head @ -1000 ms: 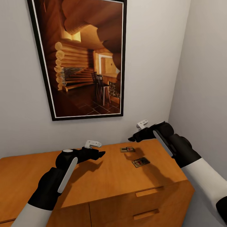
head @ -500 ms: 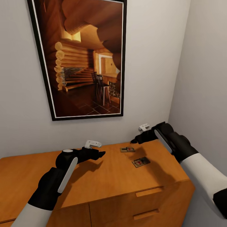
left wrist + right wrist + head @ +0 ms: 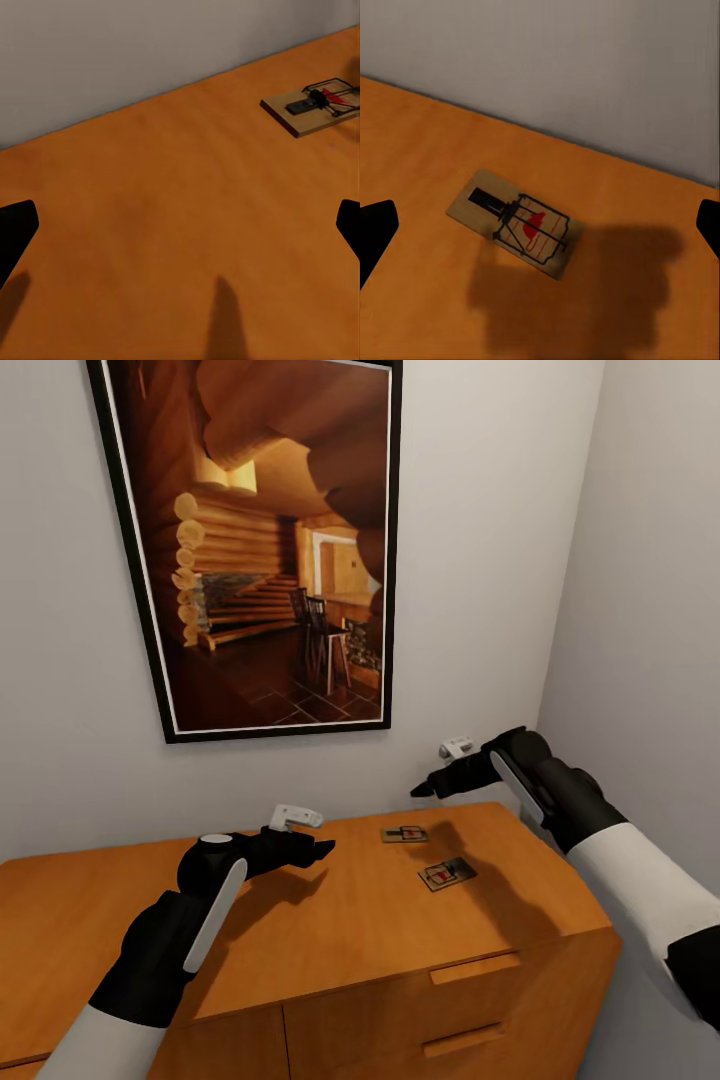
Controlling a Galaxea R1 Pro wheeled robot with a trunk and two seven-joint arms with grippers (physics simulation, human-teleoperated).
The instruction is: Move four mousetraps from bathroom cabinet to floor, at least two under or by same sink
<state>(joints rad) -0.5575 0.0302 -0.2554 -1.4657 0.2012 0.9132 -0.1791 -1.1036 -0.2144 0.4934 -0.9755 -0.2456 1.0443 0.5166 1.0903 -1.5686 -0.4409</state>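
Two traps (image 3: 405,834) (image 3: 446,874) are lying flat on the cabinet (image 3: 300,920), probably light and stiff; pinching a base's long edges seems best. Both grippers (image 3: 322,848) (image 3: 420,790) are hovering, jaws released.

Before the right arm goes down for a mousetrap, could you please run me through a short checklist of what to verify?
1. Traps in reach: two mousetraps, the rear one and the front one, lie on the cabinet top. Ok.
2. All four traps located: two in sight. Not ok.
3. Right end effector open: its fingertips sit wide apart in the right wrist view. Ok.
4. Right end effector over a trap: the rear mousetrap lies between its fingers, well below. Ok.
5. Left end effector empty and clear: open over bare wood, apart from both traps. Ok.
6. Drop spot by the sink: cannot tell.
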